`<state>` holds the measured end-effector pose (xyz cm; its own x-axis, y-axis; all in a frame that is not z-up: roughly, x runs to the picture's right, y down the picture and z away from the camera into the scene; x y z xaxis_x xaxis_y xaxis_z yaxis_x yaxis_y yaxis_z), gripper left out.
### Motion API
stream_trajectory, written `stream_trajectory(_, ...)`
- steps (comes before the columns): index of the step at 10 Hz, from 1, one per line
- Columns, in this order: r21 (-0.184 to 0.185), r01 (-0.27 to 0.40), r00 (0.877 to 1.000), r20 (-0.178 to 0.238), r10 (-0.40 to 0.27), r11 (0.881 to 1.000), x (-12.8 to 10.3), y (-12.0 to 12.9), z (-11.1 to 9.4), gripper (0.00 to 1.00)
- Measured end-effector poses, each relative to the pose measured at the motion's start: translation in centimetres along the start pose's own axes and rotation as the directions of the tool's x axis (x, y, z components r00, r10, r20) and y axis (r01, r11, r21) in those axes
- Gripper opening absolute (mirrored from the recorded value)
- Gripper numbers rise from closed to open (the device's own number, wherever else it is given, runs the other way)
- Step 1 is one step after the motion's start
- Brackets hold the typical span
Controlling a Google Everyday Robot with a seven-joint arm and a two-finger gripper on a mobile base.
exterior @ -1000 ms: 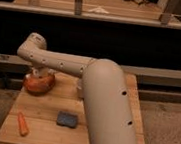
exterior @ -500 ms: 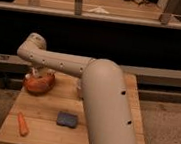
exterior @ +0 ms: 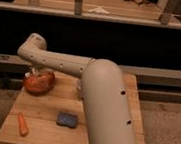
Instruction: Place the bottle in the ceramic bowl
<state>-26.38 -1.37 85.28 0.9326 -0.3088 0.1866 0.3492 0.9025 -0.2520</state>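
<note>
**Barely any motion: arm holds over the bowl**

Nothing much has shifted since the earlier frames: my arm (exterior: 69,66) sits in the same reach across the table, wrist end parked over the ceramic bowl (exterior: 38,83), same pose as half a second back. I read that as a pause at the drop point, not a travel phase.

Left to right. Near the table's (exterior: 48,113) front-left corner lies an orange carrot-like item (exterior: 22,124), untouched, same spot. Behind it, by the back-left corner, the ceramic bowl, orange-red, with my gripper (exterior: 33,72) right over its rim. Something whitish shows at the bowl's top edge under my wrist; could be the bottle or part of my pincer, I cannot tell which. The pincer is partly apart, but whether it holds anything, I cannot tell either; the wrist link hides it.

Toward the middle front, a blue sponge-like block (exterior: 67,119), unmoved. My big upper-arm link covers the table's right side.

Judgement: with the gripper static above the bowl, the task looks at or near the release step. The bottle is either in my grip above the bowl or already inside; not confirmed.
</note>
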Motion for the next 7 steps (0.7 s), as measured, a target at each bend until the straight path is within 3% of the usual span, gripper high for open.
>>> stream_trajectory(2,0.001,0.003,1.0,0.004,-0.003,1.0,-0.02,0.06,0.14,0.54)
stream_trajectory(7,0.005,0.007,1.0,0.012,-0.007,1.0,-0.01,0.06,0.2,0.54)
